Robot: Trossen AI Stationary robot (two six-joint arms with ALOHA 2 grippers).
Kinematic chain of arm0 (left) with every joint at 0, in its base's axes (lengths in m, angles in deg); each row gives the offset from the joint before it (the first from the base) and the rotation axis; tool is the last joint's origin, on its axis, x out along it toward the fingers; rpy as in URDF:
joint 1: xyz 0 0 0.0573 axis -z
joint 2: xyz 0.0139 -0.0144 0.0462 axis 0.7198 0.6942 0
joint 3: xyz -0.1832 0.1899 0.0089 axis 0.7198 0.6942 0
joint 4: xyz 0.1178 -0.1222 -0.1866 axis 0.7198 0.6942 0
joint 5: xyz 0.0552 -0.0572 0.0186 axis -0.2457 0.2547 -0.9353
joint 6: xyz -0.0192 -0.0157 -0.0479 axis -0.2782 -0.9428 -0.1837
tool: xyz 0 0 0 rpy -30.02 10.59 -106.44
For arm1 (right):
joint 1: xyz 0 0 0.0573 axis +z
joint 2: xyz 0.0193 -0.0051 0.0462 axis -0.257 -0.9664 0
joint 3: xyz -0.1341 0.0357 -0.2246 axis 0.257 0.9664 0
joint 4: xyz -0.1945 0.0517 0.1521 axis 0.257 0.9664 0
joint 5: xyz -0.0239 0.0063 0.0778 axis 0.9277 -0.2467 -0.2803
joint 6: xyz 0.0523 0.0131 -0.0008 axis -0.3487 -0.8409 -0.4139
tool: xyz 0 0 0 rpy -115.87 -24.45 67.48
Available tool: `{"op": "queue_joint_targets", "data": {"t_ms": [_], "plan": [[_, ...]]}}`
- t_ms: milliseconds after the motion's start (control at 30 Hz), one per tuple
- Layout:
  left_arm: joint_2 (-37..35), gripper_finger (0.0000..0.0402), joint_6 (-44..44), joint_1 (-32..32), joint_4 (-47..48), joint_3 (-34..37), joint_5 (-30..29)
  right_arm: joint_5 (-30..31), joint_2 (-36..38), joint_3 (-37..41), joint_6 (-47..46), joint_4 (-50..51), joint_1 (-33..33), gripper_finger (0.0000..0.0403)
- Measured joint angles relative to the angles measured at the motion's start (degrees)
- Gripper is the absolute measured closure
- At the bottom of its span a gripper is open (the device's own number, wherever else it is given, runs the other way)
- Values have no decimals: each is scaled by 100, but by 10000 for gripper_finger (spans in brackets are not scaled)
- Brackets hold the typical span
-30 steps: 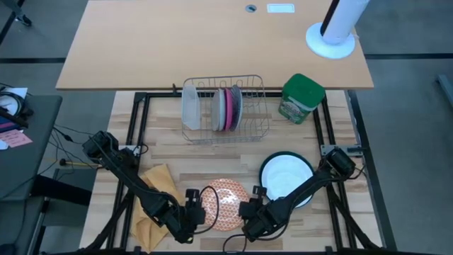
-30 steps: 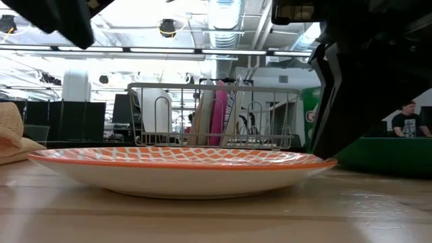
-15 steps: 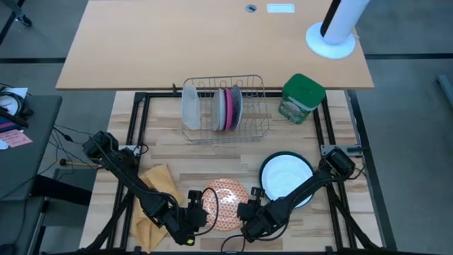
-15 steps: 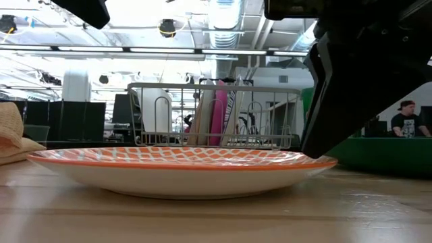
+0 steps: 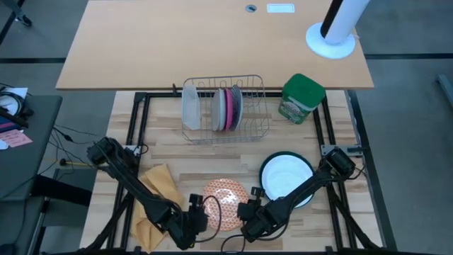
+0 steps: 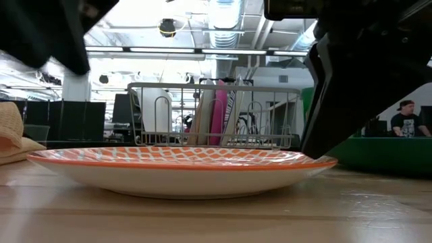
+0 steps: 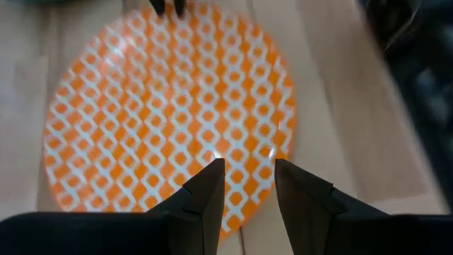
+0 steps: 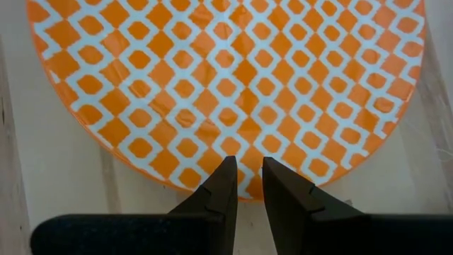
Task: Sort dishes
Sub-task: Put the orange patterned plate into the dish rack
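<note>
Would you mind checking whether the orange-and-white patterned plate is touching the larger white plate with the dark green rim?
Apart. In the high view, bare wood shows between the orange-and-white patterned plate and the larger white plate.

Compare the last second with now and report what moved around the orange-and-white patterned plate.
The left gripper slid a little toward the table's near edge, beside the orange-and-white patterned round plate; nothing was taken hold of or let go. The plate, the right gripper, the white plate with dark green rim and the wire dish rack stayed put.
</note>
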Motion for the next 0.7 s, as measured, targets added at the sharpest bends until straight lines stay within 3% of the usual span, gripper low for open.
{"op": "queue_joint_targets", "data": {"t_ms": [467, 700], "plan": [[324, 282, 312, 271, -52, 2, -168, -113, 33, 435, -32, -579, -36, 333], [320, 273, 819, 370, -25, -2, -715, -212, 28, 584, -46, -772, -36, 333]]}}
